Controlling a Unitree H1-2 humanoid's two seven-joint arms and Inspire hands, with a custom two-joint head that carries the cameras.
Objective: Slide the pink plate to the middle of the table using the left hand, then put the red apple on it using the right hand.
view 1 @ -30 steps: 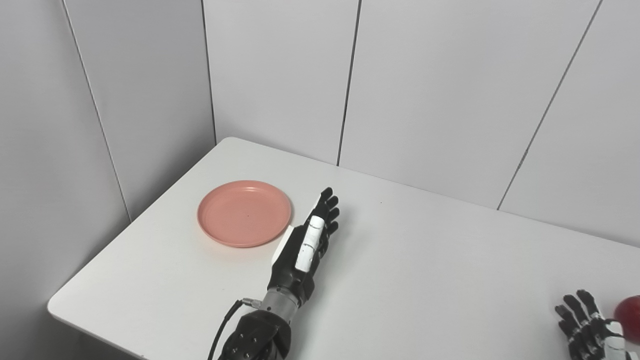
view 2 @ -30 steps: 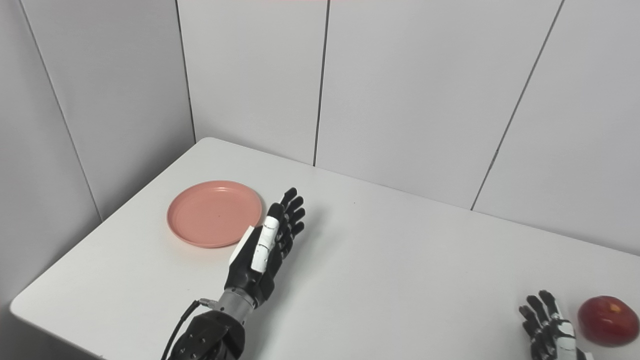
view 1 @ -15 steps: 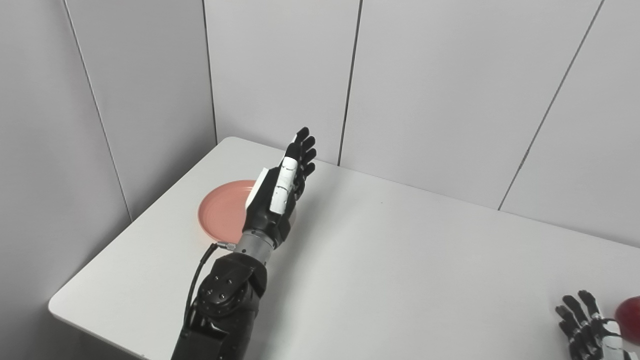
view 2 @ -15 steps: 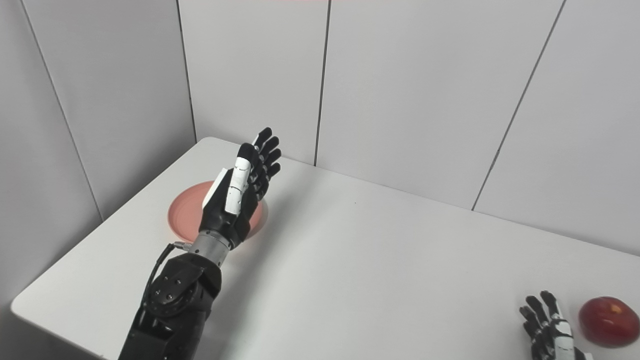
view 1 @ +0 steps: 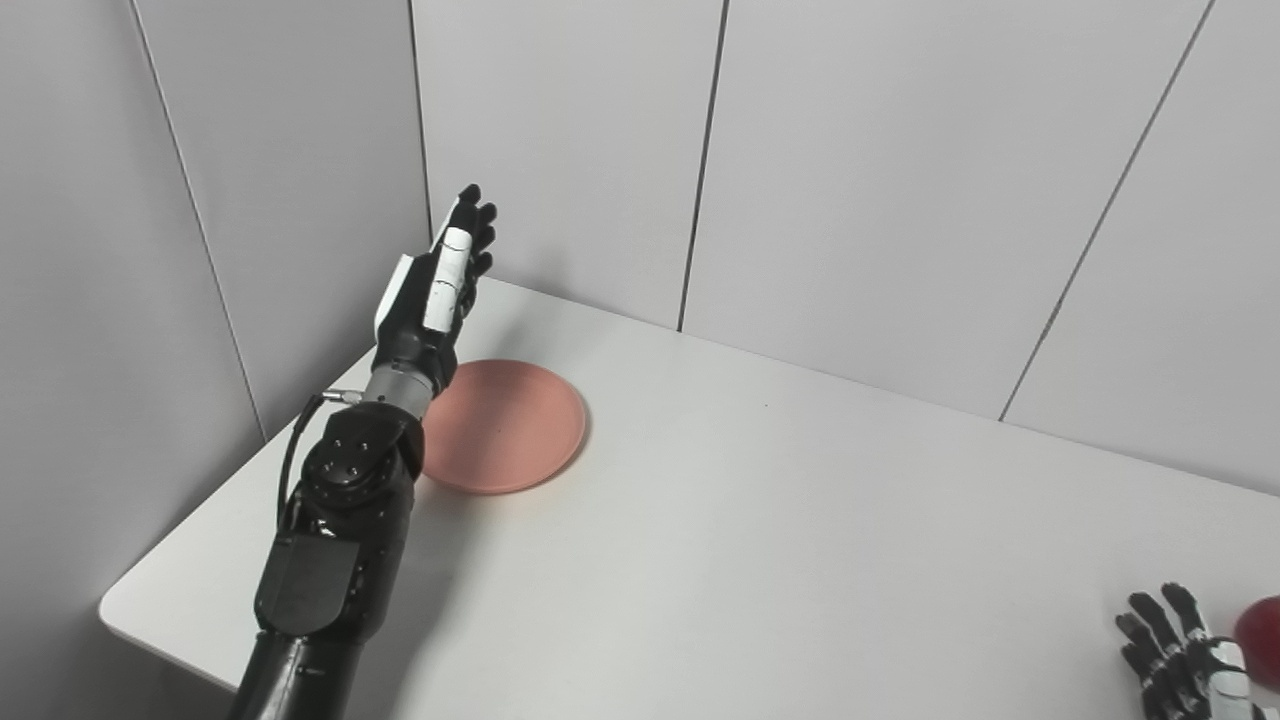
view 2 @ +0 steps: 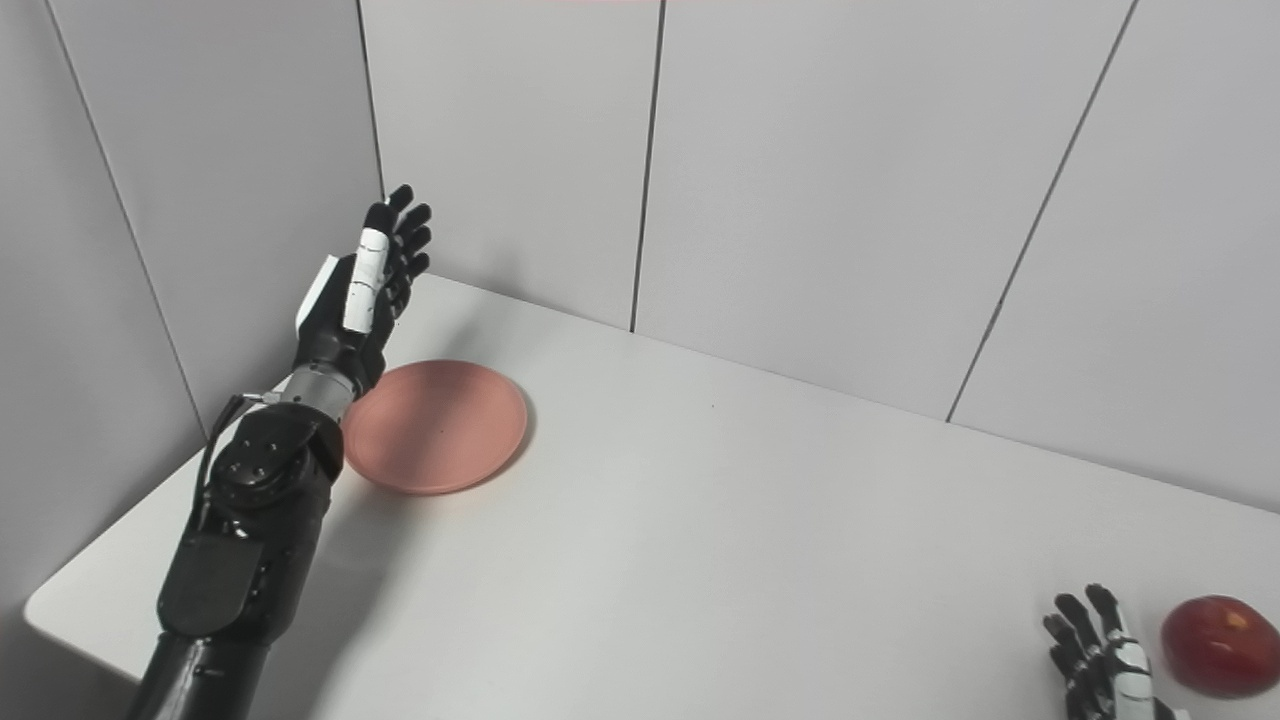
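The pink plate (view 1: 510, 425) lies flat near the table's far left corner. My left hand (view 1: 432, 285) is raised in the air above the plate's far left side, open, fingers straight and pointing up, holding nothing. Its forearm hides the plate's left rim. The red apple (view 2: 1218, 645) rests at the table's near right, partly cut off in the left eye view (view 1: 1262, 652). My right hand (view 2: 1100, 655) lies open just left of the apple, apart from it.
The white table (view 1: 760, 540) stands in a corner of grey wall panels (view 1: 560, 150). The left wall runs close behind my raised left hand. The table's near left corner (view 1: 125, 620) is rounded.
My left hand has risen from the table right of the plate, crossed over it, and now stands high at its far left. The plate, apple and right hand have not moved.
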